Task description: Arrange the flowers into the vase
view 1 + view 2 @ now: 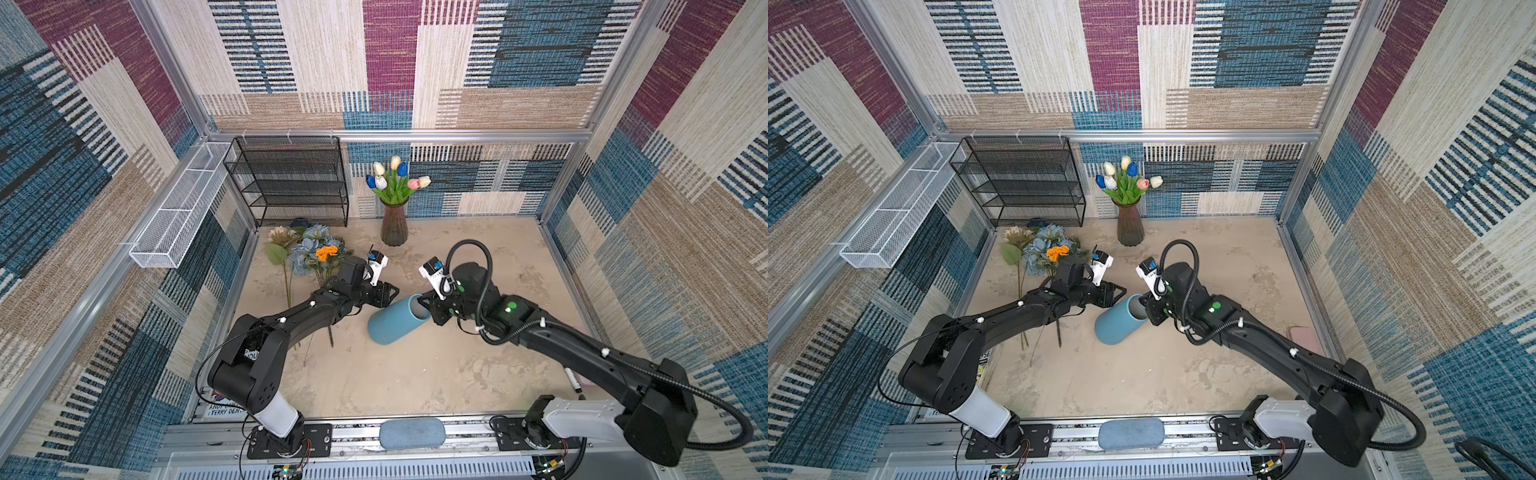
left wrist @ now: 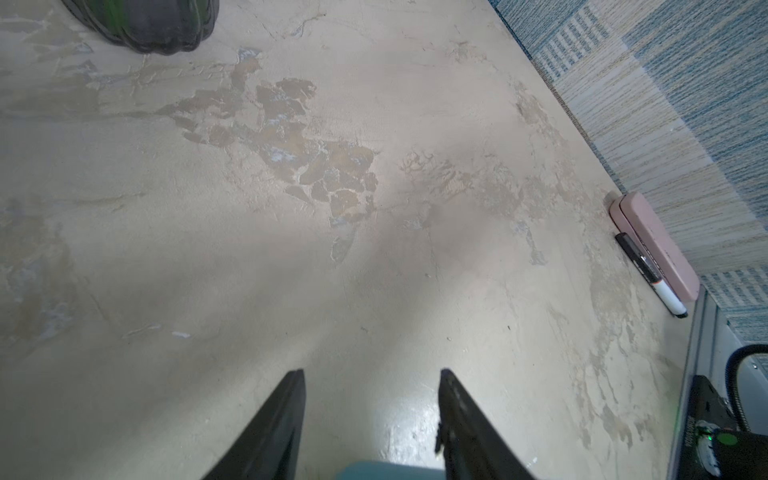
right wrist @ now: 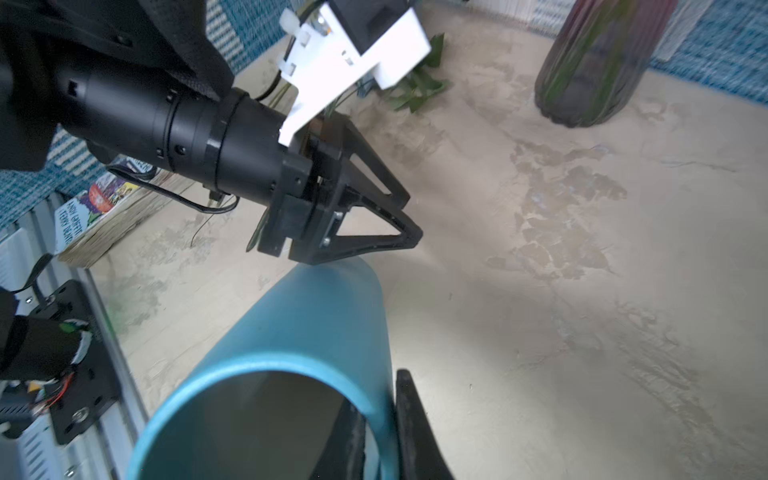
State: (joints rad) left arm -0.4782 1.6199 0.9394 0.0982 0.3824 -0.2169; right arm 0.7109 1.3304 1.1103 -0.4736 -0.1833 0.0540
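Progress: early, by my reading. The tulips [image 1: 395,178] stand in a dark ribbed vase [image 1: 394,226] at upper centre, and nothing is in the blue vase [image 1: 392,326].
Left to do: stand the blue vase upright, then bring in the stems.
Blue vase: centre of both top views, on its side, mouth toward the right. It is a smooth matte cylinder.
Loose flowers [image 1: 316,253]: left of centre on the table [image 1: 415,374]. Beige, dusty-blue and orange blooms, with long green stems running under the left arm.
Right gripper [image 3: 378,415]: clamped on the vase rim, one finger inside and one outside.
Left gripper [image 2: 372,374]: jaws roughly half parted, holding nothing, just over the vase's side.
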